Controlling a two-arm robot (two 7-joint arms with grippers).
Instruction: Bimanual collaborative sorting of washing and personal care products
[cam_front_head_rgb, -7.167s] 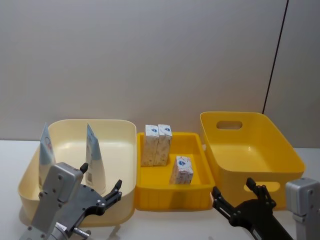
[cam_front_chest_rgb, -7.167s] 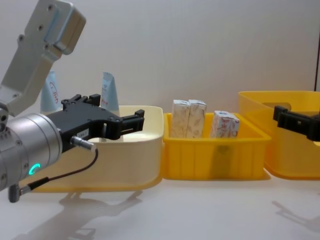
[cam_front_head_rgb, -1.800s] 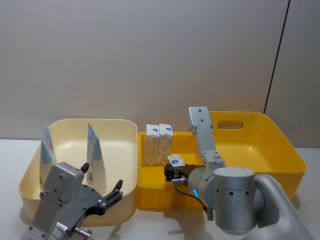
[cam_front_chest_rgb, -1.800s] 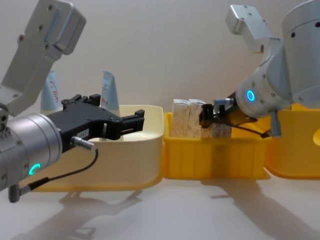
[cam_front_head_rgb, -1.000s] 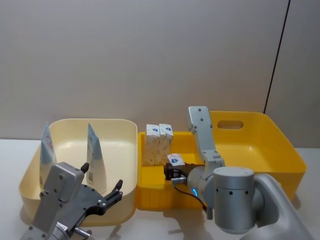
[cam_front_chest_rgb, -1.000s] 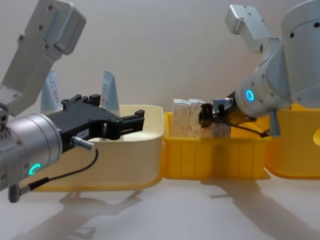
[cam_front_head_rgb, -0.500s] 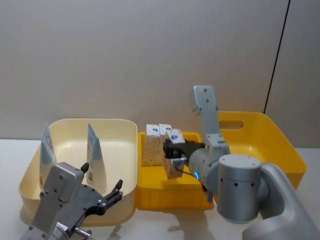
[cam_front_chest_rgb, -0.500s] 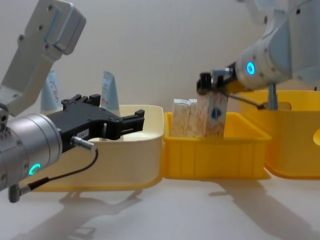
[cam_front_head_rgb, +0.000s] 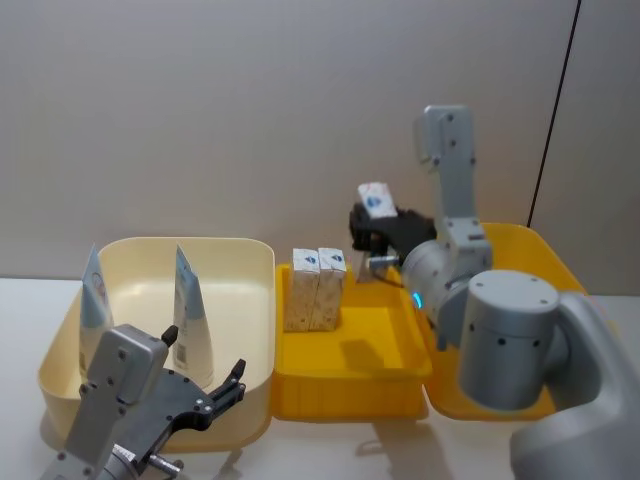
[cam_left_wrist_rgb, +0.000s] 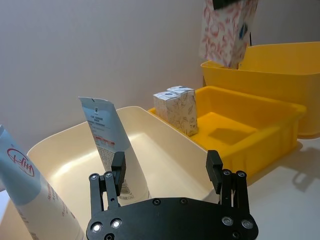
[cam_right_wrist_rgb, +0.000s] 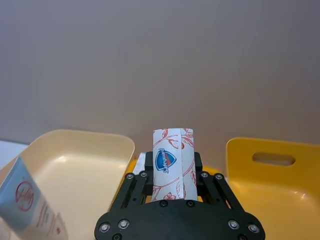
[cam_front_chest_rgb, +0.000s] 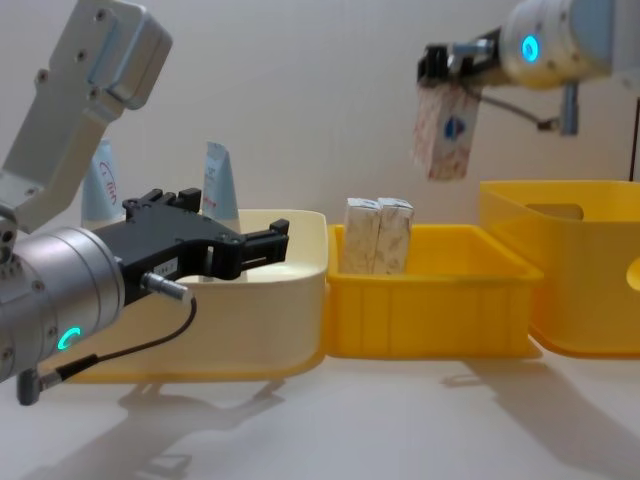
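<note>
My right gripper pinched a white carton high over the middle tray; probably best carried level rightward to the yellow tub. Left gripper idled near-left, fingers spread.

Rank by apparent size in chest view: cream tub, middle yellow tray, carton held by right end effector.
1. Cream tub, partly hidden.
2. Middle yellow tray, close behind.
3. Carton in the right end effector, clearly smallest.

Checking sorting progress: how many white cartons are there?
3. The left carton and right carton stand side by side in the middle tray; the third carton hangs in the right gripper above it.
</note>
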